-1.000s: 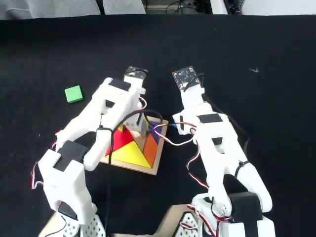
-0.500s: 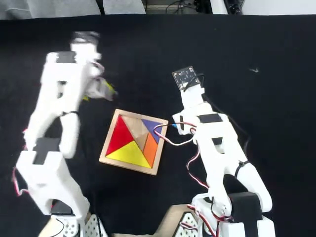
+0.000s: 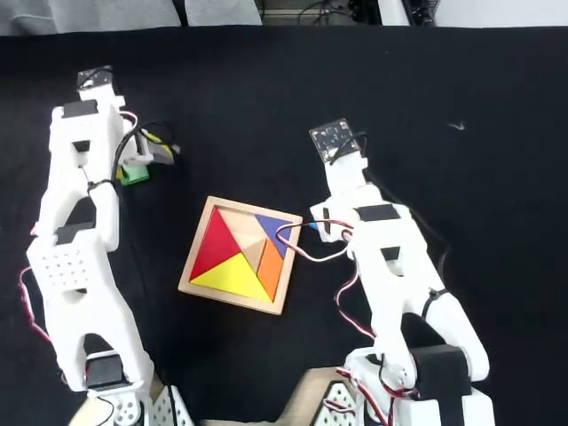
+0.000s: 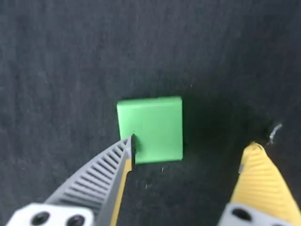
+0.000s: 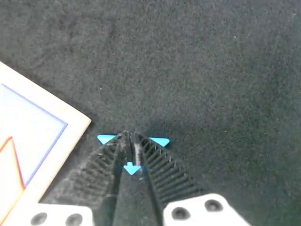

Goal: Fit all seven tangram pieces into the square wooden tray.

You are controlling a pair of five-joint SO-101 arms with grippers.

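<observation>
The square wooden tray (image 3: 188, 282) lies mid-table and holds red, yellow, orange and blue pieces, with bare wood showing at its far side and centre. A green square (image 3: 133, 175) lies on the black cloth to the tray's far left. My left gripper (image 3: 146, 160) hangs over it, open. In the left wrist view the green square (image 4: 150, 129) sits between and just beyond the spread fingertips of that gripper (image 4: 193, 142), the grey finger overlapping its edge. My right gripper (image 5: 130, 137) is shut on nothing, low over the cloth beside the tray's right corner (image 5: 70, 123).
Black cloth covers the whole table, with open room on the right and far side. The right arm (image 3: 382, 240) stands close along the tray's right edge. Arm bases and cables sit at the near edge.
The left arm has swung from over the tray out to the far left and now sits over the green square. The right arm has not moved.
</observation>
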